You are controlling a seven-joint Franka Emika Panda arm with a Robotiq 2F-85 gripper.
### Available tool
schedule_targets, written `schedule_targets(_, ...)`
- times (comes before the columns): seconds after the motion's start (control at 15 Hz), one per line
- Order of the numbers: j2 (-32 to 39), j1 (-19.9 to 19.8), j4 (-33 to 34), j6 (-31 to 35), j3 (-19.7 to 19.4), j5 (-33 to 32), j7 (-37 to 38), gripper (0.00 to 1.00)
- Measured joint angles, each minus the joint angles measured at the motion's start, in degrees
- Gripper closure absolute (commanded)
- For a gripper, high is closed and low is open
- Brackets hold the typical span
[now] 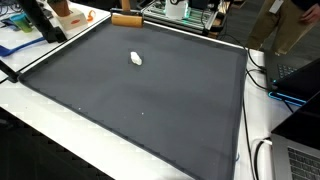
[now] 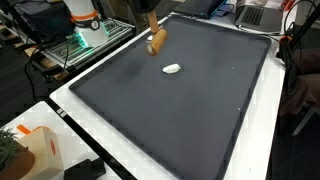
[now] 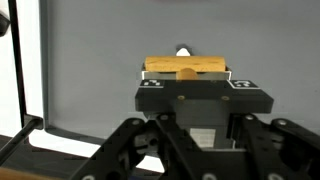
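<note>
Near mat (image 2: pixel 200 110) edge, roller (image 2: pixel 157 42) in gripper (image 3: pixel 188 76).

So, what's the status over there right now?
Gripper shut on tan wooden roller, at dark grey mat edge. Nearby on mat, small white lump, apart from roller.

End effector (image 3: pixel 187 88) black, angular linkage bars, small white markings near tips.

The roller (image 3: pixel 186 69) is bare wood, the mat (image 1: pixel 150 110) matt cloth.
</note>
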Motion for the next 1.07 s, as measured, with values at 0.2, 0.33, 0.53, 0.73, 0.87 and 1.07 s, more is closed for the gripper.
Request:
schedule_targets(0.2,-0.2,0.0,0.1,0.0,0.1,0.0,0.0,0.78)
schedule_targets(0.33,-0.1,0.0,0.0,0.0,0.1,0.0,0.0,0.78)
schedule_targets(0.53,0.6,0.0,-0.2,0.0,0.3,0.0,-0.6,0.78)
schedule_targets(0.73,1.6,0.3,-0.8,0.0,0.8,-0.1,-2.3,0.78)
schedule_targets(0.87,2.0,0.7,-2.0,1.3,1.5,-0.1,-2.8,0.78)
schedule_targets(1.07,3.1,1.1,-4.7,6.5,3.0,-0.4,-2.6,0.53)
